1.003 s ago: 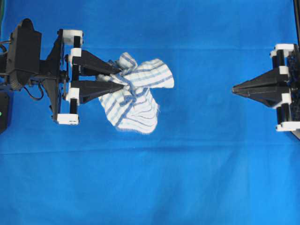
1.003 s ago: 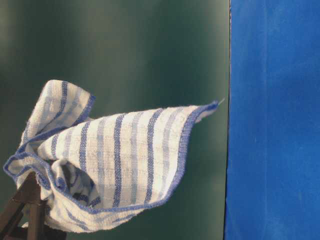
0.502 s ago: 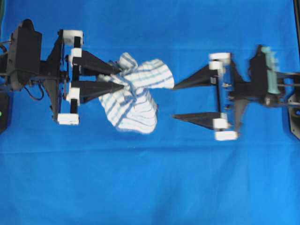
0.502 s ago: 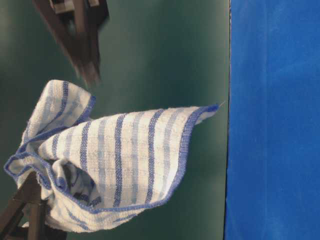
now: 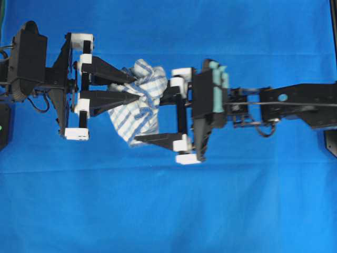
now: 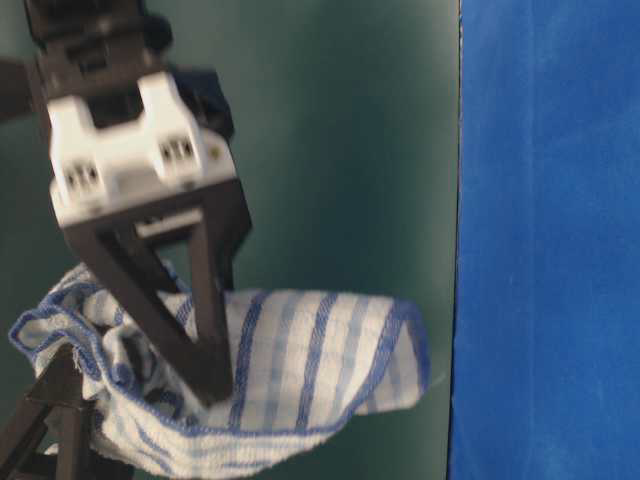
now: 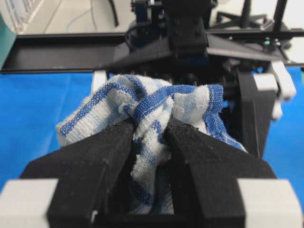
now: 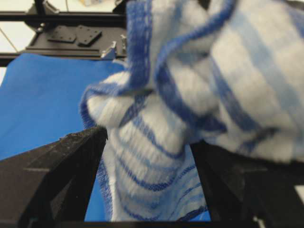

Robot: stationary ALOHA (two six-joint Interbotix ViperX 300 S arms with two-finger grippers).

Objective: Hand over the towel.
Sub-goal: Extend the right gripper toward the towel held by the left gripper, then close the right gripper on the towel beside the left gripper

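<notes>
The towel (image 5: 149, 79), white with blue stripes, hangs bunched above the table. My left gripper (image 5: 140, 90) is shut on its left end. In the left wrist view the towel (image 7: 156, 102) is pinched between the black fingers of the left gripper (image 7: 150, 135). My right gripper (image 5: 143, 120) is open, with its jaws on either side of the towel's free end. In the right wrist view the towel (image 8: 213, 80) fills the gap of the right gripper (image 8: 148, 142). From table level the right gripper (image 6: 185, 360) reaches down over the towel (image 6: 310, 360).
The large plain blue tablecloth (image 5: 168, 211) covers the table below both arms. A dark green backdrop (image 6: 340, 120) stands behind in the table-level view. A black frame rail (image 7: 57, 52) runs along the table's far edge.
The right arm has swept in from the right edge and its jaws have opened around the towel's free end. The towel's free corner is now folded down. The left gripper has not moved.
</notes>
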